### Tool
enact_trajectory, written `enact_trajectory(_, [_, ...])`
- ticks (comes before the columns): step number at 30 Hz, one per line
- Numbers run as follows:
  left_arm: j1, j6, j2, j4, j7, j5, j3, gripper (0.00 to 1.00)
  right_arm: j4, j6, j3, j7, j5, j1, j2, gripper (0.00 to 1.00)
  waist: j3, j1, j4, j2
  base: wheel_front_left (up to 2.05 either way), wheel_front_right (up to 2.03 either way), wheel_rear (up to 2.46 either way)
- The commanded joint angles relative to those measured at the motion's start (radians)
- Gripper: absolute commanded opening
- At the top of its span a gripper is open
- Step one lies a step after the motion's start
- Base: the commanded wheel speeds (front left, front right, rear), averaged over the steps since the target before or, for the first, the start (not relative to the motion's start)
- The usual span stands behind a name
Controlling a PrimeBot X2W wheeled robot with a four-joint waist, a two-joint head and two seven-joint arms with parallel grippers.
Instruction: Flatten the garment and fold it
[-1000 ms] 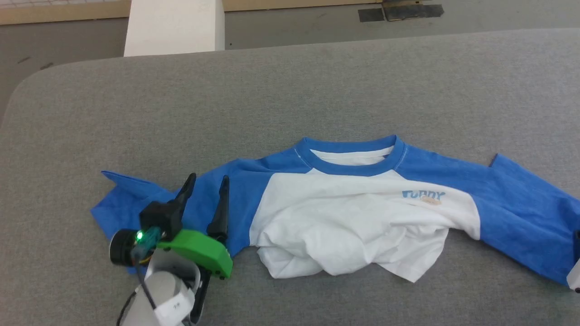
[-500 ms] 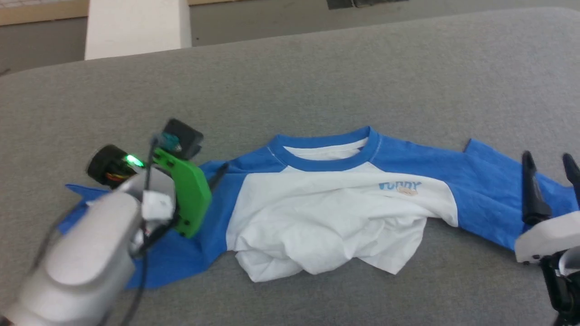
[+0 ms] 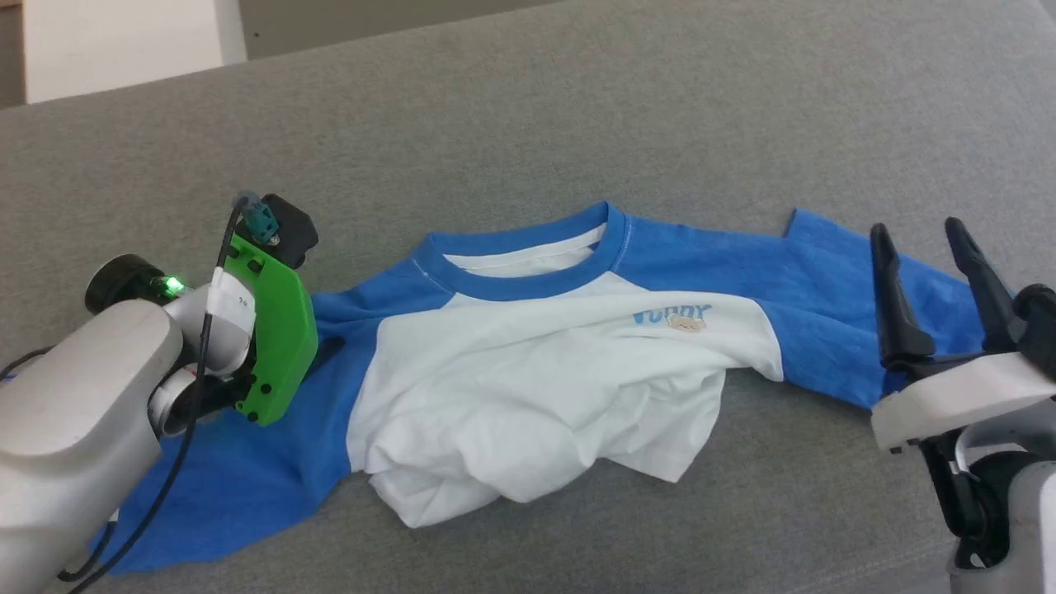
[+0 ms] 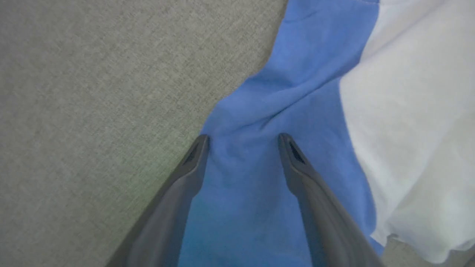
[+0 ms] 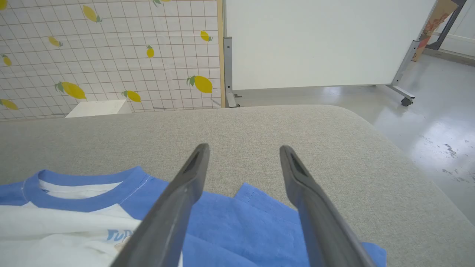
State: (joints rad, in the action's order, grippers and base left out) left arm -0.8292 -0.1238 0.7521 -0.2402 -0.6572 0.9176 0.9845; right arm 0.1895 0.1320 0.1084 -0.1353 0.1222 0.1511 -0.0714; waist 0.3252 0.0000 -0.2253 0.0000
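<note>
Grey cloth desk [image 3: 528, 124]. Garment [image 3: 528, 371] soft, light, limp; hem [image 3: 462, 495] bunched. Left claw [image 4: 243, 136] wide over left sleeve [image 3: 247, 478]; right claw [image 3: 916, 227] wide above right sleeve [image 3: 833, 313]. Likely best: pinch hem corners, pull flat.

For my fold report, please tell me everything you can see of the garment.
The garment is a soft white T-shirt with blue sleeves, blue neck trim and a small blue chest print. It lies front up on the gray table, sleeves spread sideways, its lower body bunched and wrinkled. The open left gripper points at one sleeve.
</note>
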Motion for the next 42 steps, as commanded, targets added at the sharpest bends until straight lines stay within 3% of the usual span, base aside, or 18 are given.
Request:
enact_trajectory(1, [-0.022,-0.007,0.011,-0.011,-0.015,0.015,0.018,1.00,0.002,-0.001,-0.012,0.009,-0.009,0.020,0.004,1.00,0.023,0.0000,-0.022,0.0000,0.00,0.00,0.00])
enact_trajectory(7, [-0.050,-0.007,0.032,-0.084,-0.099,0.039,0.075,1.00,-0.021,-0.001,-0.085,-0.006,-0.018,0.068,-0.017,1.00,0.035,0.0000,-0.031,0.0000,0.00,0.00,0.00])
enact_trajectory(8, [-0.054,-0.007,0.035,-0.091,-0.107,0.041,0.080,0.64,-0.027,-0.001,-0.105,-0.009,-0.017,0.082,-0.026,1.00,0.037,0.0000,-0.032,0.0000,0.00,0.00,0.00])
enact_trajectory(9, [-0.058,-0.007,0.037,-0.094,-0.106,0.042,0.081,0.00,-0.032,-0.001,-0.122,-0.012,-0.015,0.095,-0.035,1.00,0.039,0.0000,-0.032,0.0000,0.00,0.00,0.00])
enact_trajectory(12, [-0.067,-0.007,0.041,-0.104,-0.111,0.051,0.080,0.00,-0.070,-0.001,-0.197,-0.024,-0.002,0.151,-0.088,1.00,0.046,0.0000,-0.028,0.0000,0.00,0.00,0.00])
enact_trajectory(17, [-0.096,-0.007,0.029,-0.083,-0.080,0.056,0.076,0.00,-0.229,-0.001,-0.348,-0.085,0.023,0.285,-0.236,1.00,0.062,0.0000,-0.004,0.0000,0.00,0.00,0.00])
enact_trajectory(23, [-0.134,-0.007,-0.001,-0.063,-0.057,0.063,0.090,0.00,-0.429,-0.001,-0.596,-0.228,0.182,0.475,-0.359,1.00,0.083,0.0000,0.040,0.0000,0.00,0.00,0.00])
enact_trajectory(33, [-0.180,-0.007,-0.029,-0.061,-0.023,0.078,0.122,0.00,-0.631,-0.001,-0.828,-0.498,0.408,0.666,-0.429,1.00,0.117,0.0000,0.090,0.0000,0.00,0.00,0.00])
enact_trajectory(34, [-0.183,-0.007,-0.029,-0.061,-0.020,0.079,0.125,0.00,-0.646,-0.001,-0.837,-0.523,0.432,0.675,-0.429,0.93,0.119,0.0000,0.092,0.0000,0.00,0.00,0.00])
enact_trajectory(35, [-0.185,-0.007,-0.029,-0.062,-0.018,0.082,0.128,0.00,-0.663,-0.001,-0.848,-0.560,0.458,0.684,-0.430,0.38,0.121,0.0000,0.095,0.0000,0.00,0.00,0.00])
enact_trajectory(36, [-0.187,-0.007,-0.029,-0.063,-0.017,0.084,0.131,0.00,-0.672,-0.001,-0.861,-0.592,0.478,0.691,-0.431,0.14,0.122,0.0000,0.096,0.0000,0.00,0.00,0.00])
enact_trajectory(37, [-0.191,-0.007,-0.029,-0.063,-0.015,0.086,0.134,0.00,-0.680,-0.001,-0.872,-0.630,0.503,0.699,-0.433,0.00,0.123,0.0000,0.098,0.0000,0.00,0.00,0.00])
enact_trajectory(42, [-0.207,-0.007,-0.026,-0.060,-0.002,0.096,0.143,0.00,-0.662,-0.001,-0.903,-0.695,0.553,0.749,-0.455,0.00,0.126,0.0000,0.102,0.0000,0.00,0.00,0.00])
